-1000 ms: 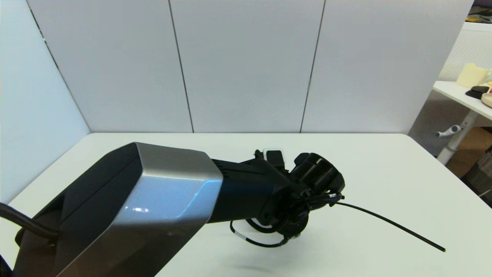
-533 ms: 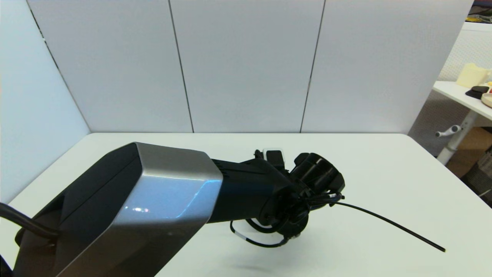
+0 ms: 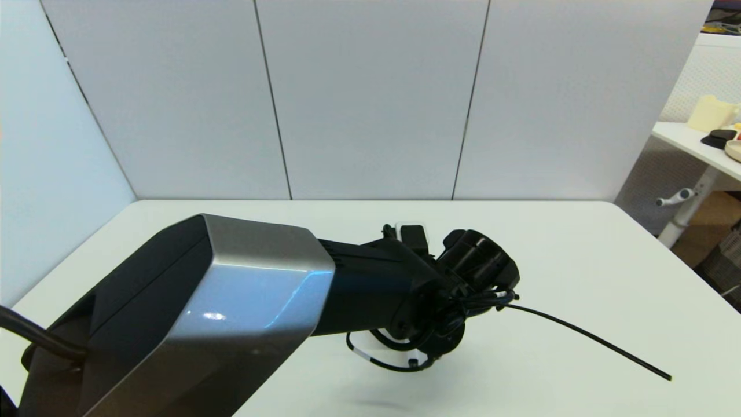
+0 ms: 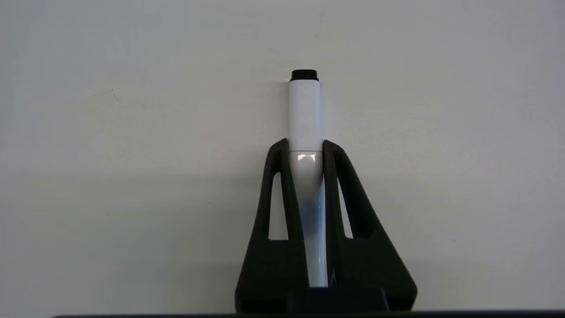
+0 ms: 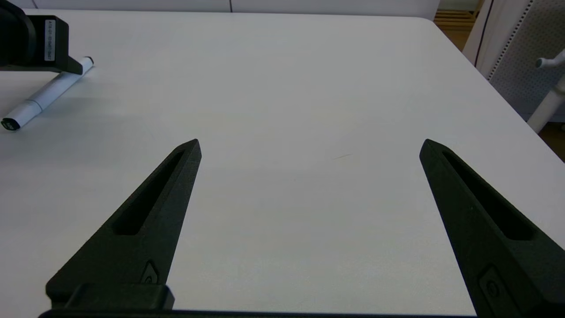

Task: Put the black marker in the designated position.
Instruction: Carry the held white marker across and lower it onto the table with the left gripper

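The black marker (image 4: 304, 110), a slim white barrel with a black end, sticks out past the fingertips of my left gripper (image 4: 304, 148), which is shut on its barrel. The right wrist view shows the marker (image 5: 44, 95) sloping down from the left gripper (image 5: 73, 66) with its black end close to the white table (image 5: 282, 88); I cannot tell if it touches. In the head view my left arm (image 3: 243, 301) reaches over the table's middle and hides all but one end of the marker. My right gripper (image 5: 309, 148) hovers open and empty over the near right of the table.
A thin black cable (image 3: 590, 341) trails from the left wrist across the table (image 3: 579, 255) toward its right front. Grey wall panels (image 3: 370, 98) close off the back and left. A neighbouring table (image 3: 694, 145) stands beyond the right edge.
The cable loop under the left wrist has shifted slightly; the left gripper has shut on the marker's barrel, while the arm stays as it was.
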`<state>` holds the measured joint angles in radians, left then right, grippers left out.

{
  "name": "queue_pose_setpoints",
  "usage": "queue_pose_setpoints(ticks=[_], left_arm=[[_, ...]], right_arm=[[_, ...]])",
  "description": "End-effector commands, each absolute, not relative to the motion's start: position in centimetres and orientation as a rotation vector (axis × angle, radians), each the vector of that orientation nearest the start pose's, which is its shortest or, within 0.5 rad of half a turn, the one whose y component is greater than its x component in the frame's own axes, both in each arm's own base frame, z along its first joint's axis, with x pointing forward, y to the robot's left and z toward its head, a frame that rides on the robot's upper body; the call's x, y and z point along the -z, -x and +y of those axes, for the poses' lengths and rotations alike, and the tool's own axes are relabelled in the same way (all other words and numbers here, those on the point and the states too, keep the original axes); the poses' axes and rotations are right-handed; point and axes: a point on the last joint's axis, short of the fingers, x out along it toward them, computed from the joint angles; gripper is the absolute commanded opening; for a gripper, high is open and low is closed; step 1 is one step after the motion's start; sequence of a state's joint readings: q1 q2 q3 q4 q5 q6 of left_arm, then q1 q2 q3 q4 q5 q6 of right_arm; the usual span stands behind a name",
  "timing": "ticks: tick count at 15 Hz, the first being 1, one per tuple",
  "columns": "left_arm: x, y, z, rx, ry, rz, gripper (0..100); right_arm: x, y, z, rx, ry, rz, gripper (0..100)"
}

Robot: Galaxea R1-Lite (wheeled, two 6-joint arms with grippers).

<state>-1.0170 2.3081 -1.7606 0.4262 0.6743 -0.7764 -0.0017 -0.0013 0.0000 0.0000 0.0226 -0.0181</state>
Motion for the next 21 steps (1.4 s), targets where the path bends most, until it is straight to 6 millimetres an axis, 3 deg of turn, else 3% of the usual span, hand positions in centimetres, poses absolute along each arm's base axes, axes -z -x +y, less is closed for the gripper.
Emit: queue_pose_setpoints(ticks=[1, 5, 10, 14, 18, 21], left_arm=[[-13.8, -24.6, -36.0, 0.041, 0.043, 0.677, 0], [-18.1, -26.4, -29.9, 0.002, -0.036, 0.639, 0], [-20.8, -29.0, -20.7, -0.132, -0.13, 0.625, 0], [-21.0, -31.9, -14.9, -0.108, -0.161, 0.626, 0], [-20.4, -34.3, -8.3, 0.058, -0.183, 0.663, 0], [-18.8, -34.3, -6.1, 0.042, -0.159, 0.692, 0]], right_arm=[[-7.5, 2.3, 0.1, -0.021, 0.018, 0.0, 100], [-7.5, 2.3, 0.1, -0.021, 0.018, 0.0, 100], [-7.5, 2.3, 0.1, -0.021, 0.018, 0.0, 100], [-7.5, 2.3, 0.1, -0.021, 0.018, 0.0, 100], [-7.5, 2.3, 0.1, -0.021, 0.018, 0.0, 100], [-7.5, 2.3, 0.1, -0.021, 0.018, 0.0, 100]])
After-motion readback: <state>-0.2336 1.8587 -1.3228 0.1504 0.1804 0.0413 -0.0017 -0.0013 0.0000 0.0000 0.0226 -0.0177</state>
